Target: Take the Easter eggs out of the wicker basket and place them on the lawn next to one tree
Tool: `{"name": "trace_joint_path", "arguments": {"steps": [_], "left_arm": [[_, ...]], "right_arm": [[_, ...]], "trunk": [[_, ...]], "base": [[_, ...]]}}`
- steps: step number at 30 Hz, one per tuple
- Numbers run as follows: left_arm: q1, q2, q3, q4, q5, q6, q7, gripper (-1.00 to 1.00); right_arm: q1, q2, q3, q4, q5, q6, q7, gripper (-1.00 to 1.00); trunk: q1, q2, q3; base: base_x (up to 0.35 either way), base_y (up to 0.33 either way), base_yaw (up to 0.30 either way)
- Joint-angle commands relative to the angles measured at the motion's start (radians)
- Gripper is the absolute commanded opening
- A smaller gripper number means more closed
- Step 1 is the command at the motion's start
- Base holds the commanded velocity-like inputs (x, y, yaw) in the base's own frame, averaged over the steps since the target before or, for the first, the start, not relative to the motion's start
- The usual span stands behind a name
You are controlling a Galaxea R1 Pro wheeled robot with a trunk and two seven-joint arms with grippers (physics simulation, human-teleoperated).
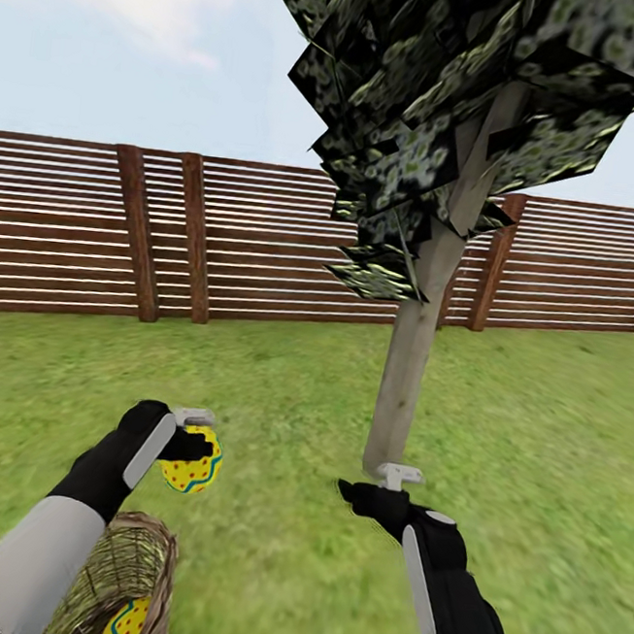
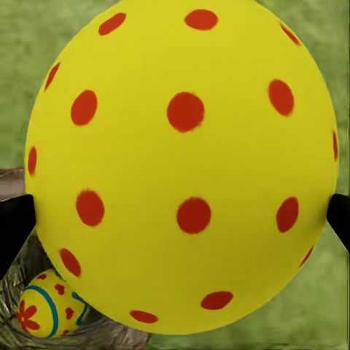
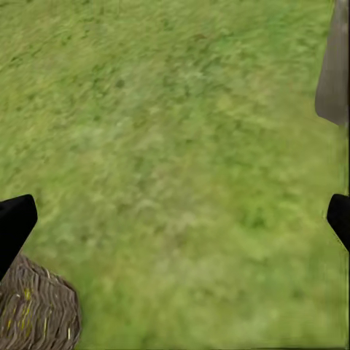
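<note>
Your left gripper [image 1: 194,451] is closed on the red-dotted egg [image 1: 190,473] — glossy yellow with round red spots and, in the head view, a wavy blue line low on its side; it carries no lettering or brand mark that can be read. In the left wrist view the same egg [image 2: 182,168] sits large in the middle of the frame, the two black fingertips [image 2: 14,226] pressed against its left and right edges. You hold it in the lower left of the head view, just above and to the right of the wicker basket [image 1: 124,570], over the lawn [image 1: 264,546]. A second egg [image 1: 126,622], yellow with red dots and a blue line, lies in the basket at the bottom edge; the left wrist view shows an egg with a red flower [image 2: 51,310] and a blue band at lower left, among the brown twigs. Your right gripper [image 1: 387,483] — lower centre of the head view — stands open and holds nothing, close to the foot of the tree [image 1: 409,366]. Behind the pale trunk runs the fence [image 1: 73,223] of brown horizontal slats.
</note>
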State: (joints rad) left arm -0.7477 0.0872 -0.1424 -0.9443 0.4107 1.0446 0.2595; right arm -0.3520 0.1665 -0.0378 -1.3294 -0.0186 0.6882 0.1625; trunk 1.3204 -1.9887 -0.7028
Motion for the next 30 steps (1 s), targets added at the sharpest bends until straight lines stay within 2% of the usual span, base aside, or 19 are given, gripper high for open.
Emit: {"name": "trace_joint_path", "arguments": {"steps": [1, 5, 7, 14, 30], "left_arm": [[-0.003, -0.003, -0.003, 0.032, 0.010, 0.003, 0.000, -1.00], [-0.007, -0.027, -0.007, 0.121, 0.009, 0.003, -0.073, -1.00], [-0.010, -0.029, -0.008, 0.142, 0.009, 0.003, -0.080, -1.00], [-0.040, -0.030, -0.007, 0.224, 0.009, 0.003, -0.083, -1.00], [-0.044, -0.037, -0.006, 0.234, 0.008, 0.003, -0.081, -1.00]], "right_arm": [[-0.001, 0.001, -0.012, -0.001, -0.004, 0.005, 0.004, 1.00], [-0.001, 0.001, -0.025, -0.001, -0.075, 0.005, 0.001, 1.00], [-0.001, 0.001, -0.022, -0.001, -0.084, 0.005, -0.003, 1.00], [-0.001, 0.000, -0.026, -0.002, -0.089, 0.005, 0.000, 1.00], [-0.001, 0.000, -0.026, -0.002, -0.089, 0.005, 0.002, 1.00]], "trunk": [[-0.004, 0.007, 0.003], [-0.019, 0.035, 0.021], [-0.027, 0.049, 0.029], [-0.054, 0.098, 0.059], [-0.115, 0.210, 0.111]], "base": [[0.000, 0.000, -0.207], [0.000, 0.000, -0.207], [0.000, 0.000, -0.207], [0.000, 0.000, -0.182], [0.000, 0.000, -0.018]]}}
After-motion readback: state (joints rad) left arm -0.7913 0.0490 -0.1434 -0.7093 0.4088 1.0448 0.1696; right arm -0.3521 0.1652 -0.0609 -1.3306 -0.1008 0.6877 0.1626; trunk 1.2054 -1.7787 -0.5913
